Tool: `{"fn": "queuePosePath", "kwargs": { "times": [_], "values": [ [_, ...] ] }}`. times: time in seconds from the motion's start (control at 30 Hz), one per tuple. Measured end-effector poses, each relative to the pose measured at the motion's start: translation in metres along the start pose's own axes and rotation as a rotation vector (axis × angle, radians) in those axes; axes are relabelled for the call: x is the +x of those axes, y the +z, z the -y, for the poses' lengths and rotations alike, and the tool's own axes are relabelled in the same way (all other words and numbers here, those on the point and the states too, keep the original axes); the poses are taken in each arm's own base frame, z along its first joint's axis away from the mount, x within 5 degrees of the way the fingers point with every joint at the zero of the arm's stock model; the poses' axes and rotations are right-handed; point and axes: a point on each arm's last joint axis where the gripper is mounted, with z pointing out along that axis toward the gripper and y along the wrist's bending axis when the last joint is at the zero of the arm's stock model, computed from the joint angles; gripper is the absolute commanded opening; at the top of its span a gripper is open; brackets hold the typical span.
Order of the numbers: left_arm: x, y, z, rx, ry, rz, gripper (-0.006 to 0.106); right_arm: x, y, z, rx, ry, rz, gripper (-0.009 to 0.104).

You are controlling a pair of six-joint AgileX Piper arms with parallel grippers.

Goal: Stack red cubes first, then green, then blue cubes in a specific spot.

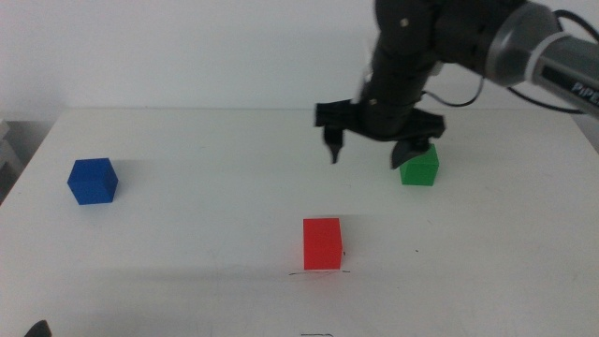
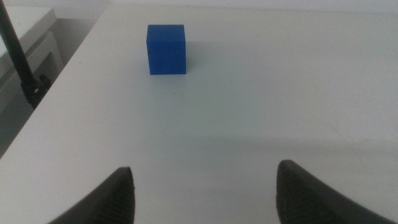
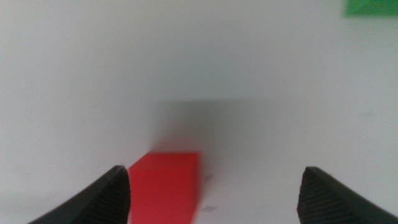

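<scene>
The red cube (image 1: 322,243) rests on the white table near the front middle, on a faint pencilled mark; the right wrist view shows the red cube (image 3: 165,185) low between the jaws. My right gripper (image 1: 372,148) hangs open above the table, behind the red cube and just left of the green cube (image 1: 419,168), with nothing held. A corner of the green cube (image 3: 372,7) shows in the right wrist view. The blue cube (image 1: 93,181) sits at the far left. In the left wrist view the blue cube (image 2: 166,49) lies ahead of my open, empty left gripper (image 2: 204,193).
The white table (image 1: 206,234) ends at a left edge (image 2: 56,81) close to the blue cube. A dark post (image 2: 18,62) stands beyond that edge. A cable trails from the right arm (image 1: 524,42) at the back right.
</scene>
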Motion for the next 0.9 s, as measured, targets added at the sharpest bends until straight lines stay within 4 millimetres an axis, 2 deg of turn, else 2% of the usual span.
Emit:
{"fn": "queuePosePath", "kwargs": {
  "times": [0.27,0.47,0.63,0.9],
  "values": [
    [0.0,0.0,0.0,0.0,0.0,0.0,0.075,-0.039,-0.001,0.068,0.094,0.025,0.049,0.075],
    [0.0,0.0,0.0,0.0,0.0,0.0,0.075,-0.056,0.007,0.109,0.132,0.044,0.035,0.075],
    [0.0,0.0,0.0,0.0,0.0,0.0,0.075,-0.064,0.025,0.12,0.139,0.022,0.009,0.075],
    [0.0,0.0,0.0,0.0,0.0,0.0,0.075,-0.082,0.042,0.116,0.124,-0.026,0.033,0.075]
  ]
}}
